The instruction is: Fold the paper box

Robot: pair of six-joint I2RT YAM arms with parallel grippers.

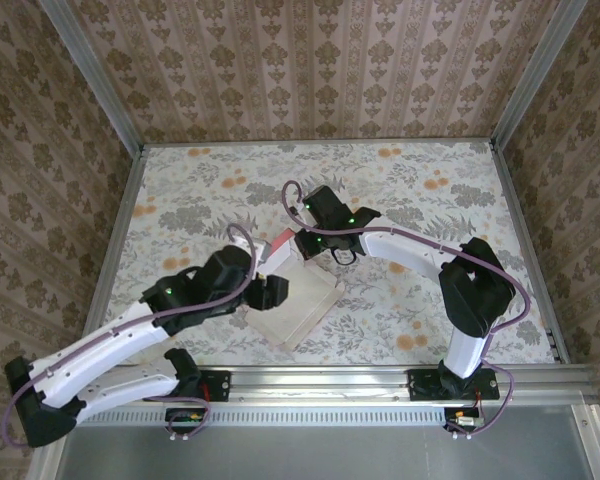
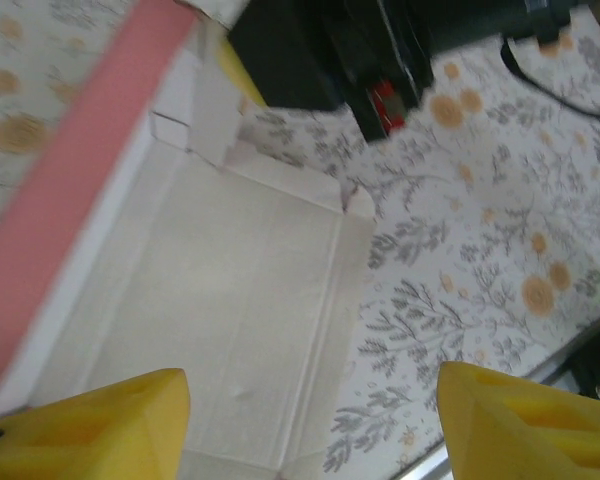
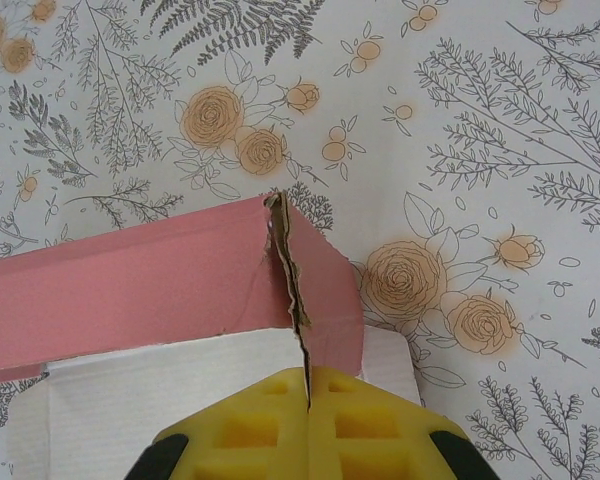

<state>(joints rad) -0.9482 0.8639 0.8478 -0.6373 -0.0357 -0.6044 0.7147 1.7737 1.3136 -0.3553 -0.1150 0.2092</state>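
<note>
The paper box (image 1: 298,305) lies mid-table, its pale inner side up, with a pink wall raised along its far left edge. In the left wrist view the pale box floor (image 2: 220,300) and the pink wall (image 2: 80,190) spread under my left gripper (image 2: 315,425), which hangs open above the box's left side. My right gripper (image 3: 308,400) is shut on the torn edge of a pink box flap (image 3: 180,280) at the box's far corner. In the top view the left gripper (image 1: 263,290) sits over the box's left side and the right gripper (image 1: 308,243) at its far corner.
The table (image 1: 430,200) has a floral cloth and is walled by patterned panels. A metal rail (image 1: 380,375) runs along the near edge. Open cloth lies to the far right and far left of the box.
</note>
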